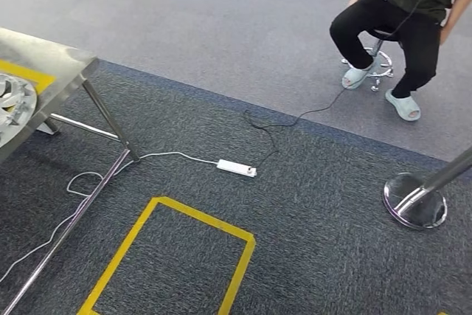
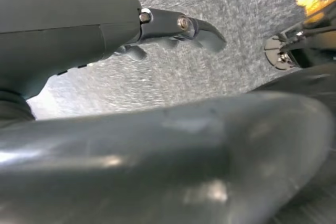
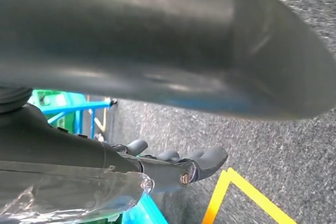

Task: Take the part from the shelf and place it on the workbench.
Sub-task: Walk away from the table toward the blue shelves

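Fingers of the left hand (image 2: 174, 30) lie stretched out and apart over the grey carpet (image 1: 289, 234), and I see nothing between them, so I judge this hand open and empty. The right hand (image 3: 178, 163) looks the same: its fingers (image 3: 213, 157) are extended, a little curved, with nothing held. Clear plastic film lies over the wrist, not in the grasp. Both arms seem to hang beside the body, pointing at the floor.

In the head view the steel surface (image 1: 53, 60) stands at about 9 o'clock, at the picture's left edge, with a yellow stripe across it. On it lies a round grey metal part (image 1: 15, 101), cut by the edge of the picture. I cannot tell whether this is the part of the task or another one already put there. Near the right wrist a green and blue frame (image 3: 75, 109) is visible; it may belong to the shelf, but this is not sure.

The surface is on the left side, so the left hand is the nearer one to it, while the blue frame is closer to the right hand. With both hands empty, I judge that the robot is between places, and the next move is a turn of the body and not a reach.

A person (image 1: 411, 5) sits on a stool at 1 o'clock, a white power strip (image 1: 237, 168) lies at 12 o'clock, and a yellow tape square (image 1: 167, 256) marks the floor in front.
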Tool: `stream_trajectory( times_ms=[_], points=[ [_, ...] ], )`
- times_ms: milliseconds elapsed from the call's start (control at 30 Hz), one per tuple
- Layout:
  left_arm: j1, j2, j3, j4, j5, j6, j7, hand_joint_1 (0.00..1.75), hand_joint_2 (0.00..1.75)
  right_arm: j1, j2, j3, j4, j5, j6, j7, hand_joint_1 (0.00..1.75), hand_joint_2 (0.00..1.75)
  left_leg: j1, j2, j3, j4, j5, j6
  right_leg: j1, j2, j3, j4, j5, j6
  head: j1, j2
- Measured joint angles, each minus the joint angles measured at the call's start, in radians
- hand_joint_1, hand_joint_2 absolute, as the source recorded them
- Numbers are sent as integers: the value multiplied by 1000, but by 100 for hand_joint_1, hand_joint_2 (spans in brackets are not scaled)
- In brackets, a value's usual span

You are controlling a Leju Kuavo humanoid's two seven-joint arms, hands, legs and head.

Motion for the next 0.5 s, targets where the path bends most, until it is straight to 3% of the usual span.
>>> stream_trajectory(
  times_ms=[33, 67, 133, 200, 267, 300, 333, 400, 467, 500],
  points=[
    [1, 1, 0, 0, 0, 0, 0, 0, 0, 0, 0, 0, 0, -2, 0, 2, 0, 0, 0, -3, -23, 42, -8, -1, 0, 14, -1, 0, 1, 0, 0, 0],
    [2, 3, -1, -1, -1, -1, 0, 0, 0, 2, 0, 0, 0, -5, 1, 4, 0, 0, 1, -5, -30, 48, 6, -1, -1, 29, -2, 0, 2, 1, 0, 0],
    [1, 5, -1, -1, -1, -3, 0, 0, 0, 4, 0, 0, 0, -8, 1, 4, 0, 0, 5, -20, 4, -36, 75, -1, -3, 58, -2, 1, 5, 6, 0, 0],
    [-1, 7, -2, -2, -1, -4, 0, 0, 0, 1, 0, -1, 0, -10, 1, -4, 0, 0, 12, -62, 56, -156, 128, 1, -2, 85, -7, 5, 8, 16, -1, 0],
    [-4, 10, -4, -3, -1, -6, 0, 0, 0, 0, 0, -2, 0, -15, 1, -15, 0, 0, 14, -84, 76, -208, 135, 9, -1, 108, -17, 7, 12, 29, -1, 0],
    [-6, 11, -6, -3, -1, -7, 0, 0, 0, 2, 0, -3, 0, -19, 1, -19, 0, 0, 13, -76, 78, -212, 134, 17, -3, 119, -22, 5, 15, 36, 0, 0],
    [-9, 11, -7, -4, -1, -8, 0, 0, 0, 6, 0, -5, 0, -22, 1, -22, 0, 0, 12, -65, 77, -213, 137, 25, -5, 119, -26, 5, 16, 42, 0, 0],
    [-11, 11, -9, -4, 0, -8, 0, 0, 0, 10, 1, -8, 0, -31, 3, -28, 0, 0, 11, -42, 78, -217, 142, 41, -4, 73, -47, 41, -8, 50, 7, 0],
    [-7, 12, -9, -5, 0, -8, 0, 0, 0, 6, 3, -11, 0, -40, 7, -35, 0, 0, 6, -15, 78, -218, 142, 50, -1, 9, -98, 156, -74, 53, 14, 0],
    [-4, 12, -9, -5, 0, -8, 0, 0, 0, 2, 3, -15, 0, -47, 9, -38, 0, 0, 3, 1, 78, -218, 141, 52, -1, -5, -128, 222, -106, 54, 15, 0]
  ],
)
